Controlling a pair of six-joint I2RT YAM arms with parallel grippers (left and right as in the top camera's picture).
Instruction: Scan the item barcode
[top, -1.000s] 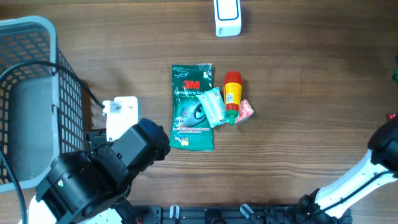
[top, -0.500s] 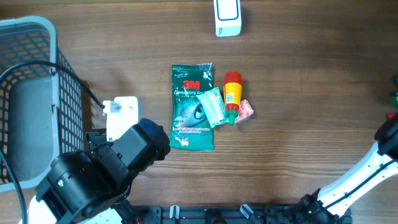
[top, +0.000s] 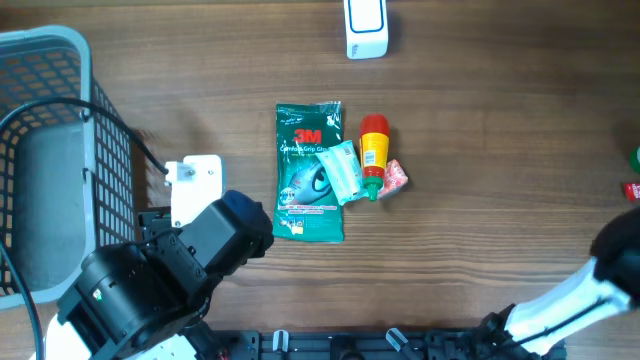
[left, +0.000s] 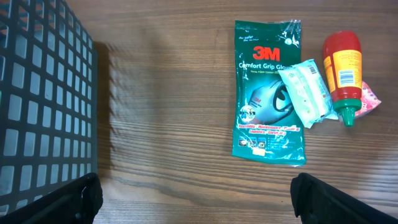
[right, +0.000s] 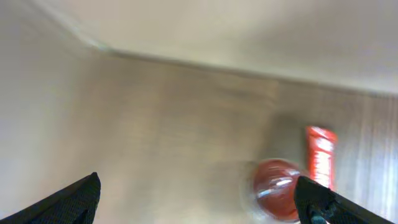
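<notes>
one wooden table (top: 500, 120), brown, grain running left to right. one grey mesh basket (top: 40, 60) at its left edge. two arms: my left arm (top: 150, 280) beside the basket, my right arm (top: 600, 290) at the right edge. one green 3m glove packet (top: 308, 175) lies flat at the table's middle. one white scanner (top: 366, 28) at the far edge, well apart from it. one white block (top: 195, 185) is part of my left arm, its wrist camera. one red and yellow bottle (top: 373, 150) lies just right of the packet. one pale sachet (top: 343, 172) overlaps the packet, beside the bottle. one pink wrapper (top: 397, 178) at the bottle's green tip. my left pincer (left: 199, 198): fingers wide apart, nothing between. my right pincer (right: 202, 202): likewise wide apart; its view is blurred, showing two red shapes (right: 320, 155) i cannot identify.
</notes>
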